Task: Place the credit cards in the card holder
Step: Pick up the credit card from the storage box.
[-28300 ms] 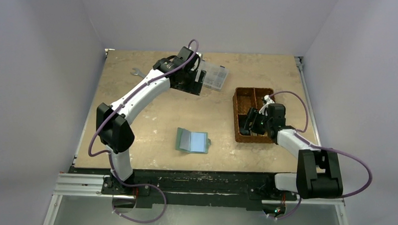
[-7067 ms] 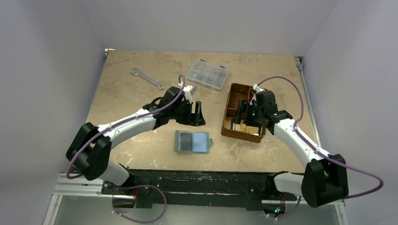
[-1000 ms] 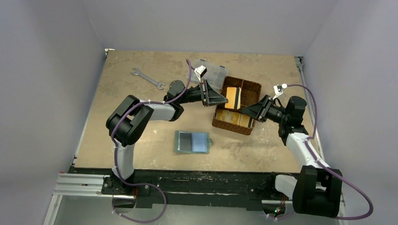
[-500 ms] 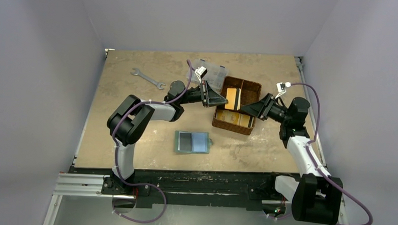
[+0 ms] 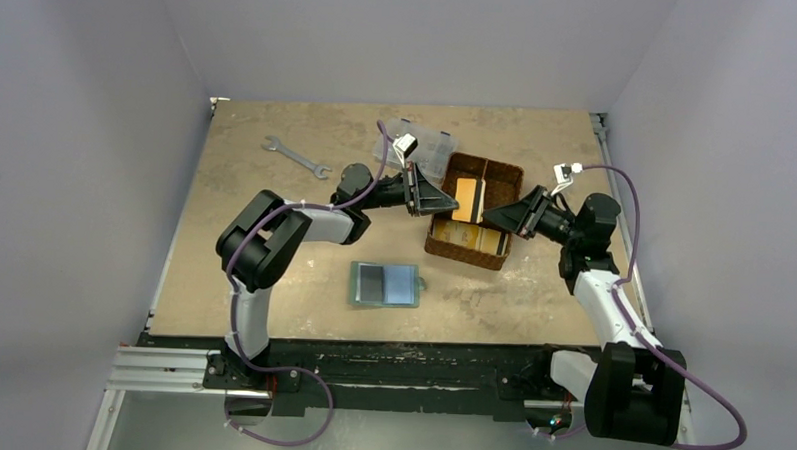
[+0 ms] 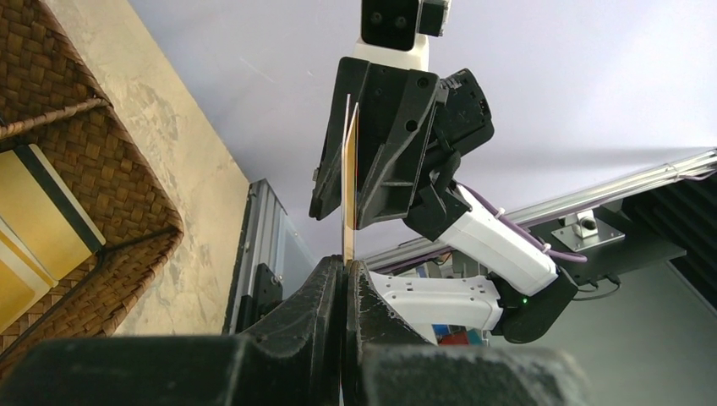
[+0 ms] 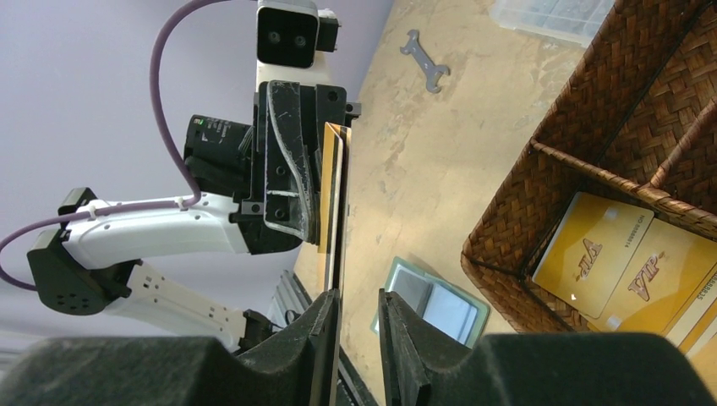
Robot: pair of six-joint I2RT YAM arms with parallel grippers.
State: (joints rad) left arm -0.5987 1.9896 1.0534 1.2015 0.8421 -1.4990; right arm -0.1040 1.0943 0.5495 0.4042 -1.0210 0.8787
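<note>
— Woven brown basket (image 5: 506, 173) sits right of centre on the table (image 5: 295, 311), its upper left corner just beside the clear box (image 5: 432, 146). What gets in the way?
— The left gripper (image 5: 447, 201) hangs over the basket's left side, and that arm crosses the box's near corner. The wrench (image 5: 295, 154) lies well apart, in the upper left.
— And the fingers?
— The left fingers (image 6: 331, 292) are pressed together on the left edge of a level orange-gold card (image 5: 467, 199). The right gripper (image 5: 489, 219) faces it from the right with its fingers (image 7: 323, 326) apart. The card's edge meets one of them and the other stands clear.
— Other cards?
— More credit cards (image 7: 596, 254) lie flat in the basket. The card holder (image 5: 384, 283) lies open at lower centre of the top view, away from both grippers.
— Against seven seconds ago?
— Then the left gripper was well above the table with its fingers spread, and the right reached into the basket. The basket has shifted up and left; the holder and wrench are unmoved.
</note>
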